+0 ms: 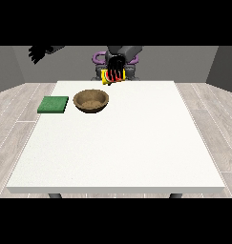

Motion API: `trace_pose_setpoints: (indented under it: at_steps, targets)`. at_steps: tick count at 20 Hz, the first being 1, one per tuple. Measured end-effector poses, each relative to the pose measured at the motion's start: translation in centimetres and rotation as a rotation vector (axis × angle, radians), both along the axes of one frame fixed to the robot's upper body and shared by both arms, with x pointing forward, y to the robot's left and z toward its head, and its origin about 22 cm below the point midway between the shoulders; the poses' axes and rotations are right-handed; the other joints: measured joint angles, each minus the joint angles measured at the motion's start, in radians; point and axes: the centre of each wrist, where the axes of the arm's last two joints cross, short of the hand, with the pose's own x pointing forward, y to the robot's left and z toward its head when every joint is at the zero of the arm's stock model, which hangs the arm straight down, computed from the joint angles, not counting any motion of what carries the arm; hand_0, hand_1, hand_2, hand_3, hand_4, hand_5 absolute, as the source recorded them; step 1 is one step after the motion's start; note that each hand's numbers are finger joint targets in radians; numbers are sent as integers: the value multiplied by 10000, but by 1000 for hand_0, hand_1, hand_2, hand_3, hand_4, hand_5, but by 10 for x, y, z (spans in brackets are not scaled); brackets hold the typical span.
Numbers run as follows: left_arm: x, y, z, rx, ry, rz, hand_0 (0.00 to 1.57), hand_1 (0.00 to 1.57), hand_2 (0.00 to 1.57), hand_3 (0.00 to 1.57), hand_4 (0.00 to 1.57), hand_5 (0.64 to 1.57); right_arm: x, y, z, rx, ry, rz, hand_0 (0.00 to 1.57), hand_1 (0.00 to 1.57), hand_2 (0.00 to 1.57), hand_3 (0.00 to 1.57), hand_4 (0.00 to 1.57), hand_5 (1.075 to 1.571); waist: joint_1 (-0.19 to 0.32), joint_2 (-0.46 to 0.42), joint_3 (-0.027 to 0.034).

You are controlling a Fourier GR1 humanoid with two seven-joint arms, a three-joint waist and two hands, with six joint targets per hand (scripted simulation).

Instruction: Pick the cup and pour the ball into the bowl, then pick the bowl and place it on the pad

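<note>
A yellow cup with red markings hangs in the air above the table's far edge, just right of and behind the bowl. The hand at the view's right comes down over the cup with its fingers curled round it. No ball shows in the cup or elsewhere. The brown bowl stands upright on the table's far left part, and its inside looks bare. A flat green pad lies to the left of the bowl, near the table's left edge. The hand at the view's left is raised high beyond the table's left corner, fingers spread, holding nothing.
The white table stretches wide towards the camera. The robot's body stands behind the far edge. Grey plank floor surrounds the table.
</note>
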Motion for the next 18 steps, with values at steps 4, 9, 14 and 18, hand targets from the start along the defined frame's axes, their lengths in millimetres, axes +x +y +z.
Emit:
trace_pose_setpoints:
  at_steps: [4,9,14,18]
  targets:
    - [-5,-21,15,1215,61,-274,0,0,1085,1421,823,1571,6,6,-3,86,81,144,0,0,0,0,676,1561,-127,-91,0]
    - [-16,-49,41,2260,41,-793,0,0,1178,1473,913,1571,17,13,-4,61,29,316,0,0,0,0,711,1569,-164,96,-3]
    - [-11,-29,48,853,-188,-843,0,0,1571,1194,1140,1557,12,4,-4,-44,95,-296,0,0,0,0,711,1569,509,228,-8]
    - [-14,-9,47,-1874,-279,-1011,1132,1132,1450,1158,1259,1570,9,2,-7,43,-5,-723,0,0,0,0,705,1571,1080,690,-27]
